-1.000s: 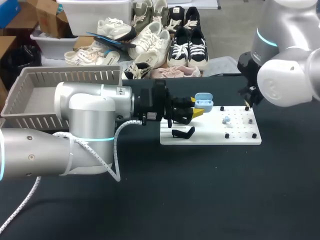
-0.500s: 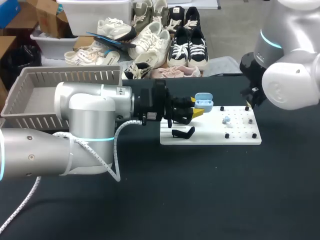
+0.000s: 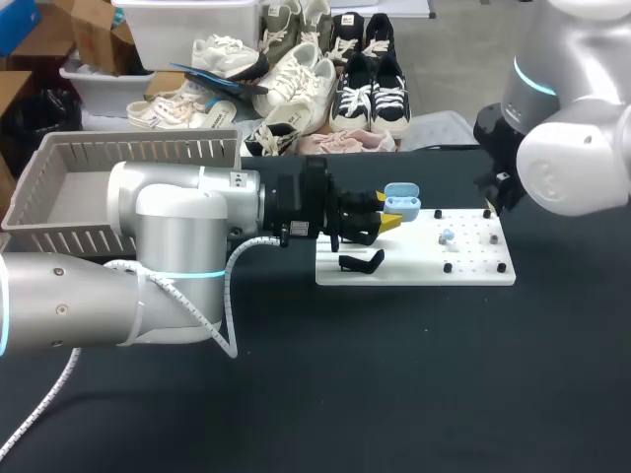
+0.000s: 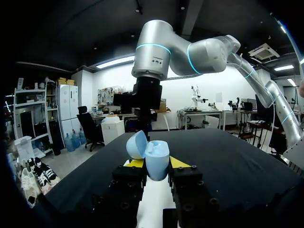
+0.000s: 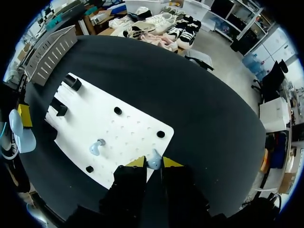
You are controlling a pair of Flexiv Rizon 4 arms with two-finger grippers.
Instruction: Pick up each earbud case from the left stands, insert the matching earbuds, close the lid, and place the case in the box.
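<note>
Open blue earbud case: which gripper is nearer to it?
Left. The left gripper is shut on the case. The right gripper is over the white board's far edge, an earbud between its fingers.

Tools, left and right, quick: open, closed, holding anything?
Left tool: closed on the blue earbud case, its lid open.
Right tool: closed on a blue earbud.
</note>
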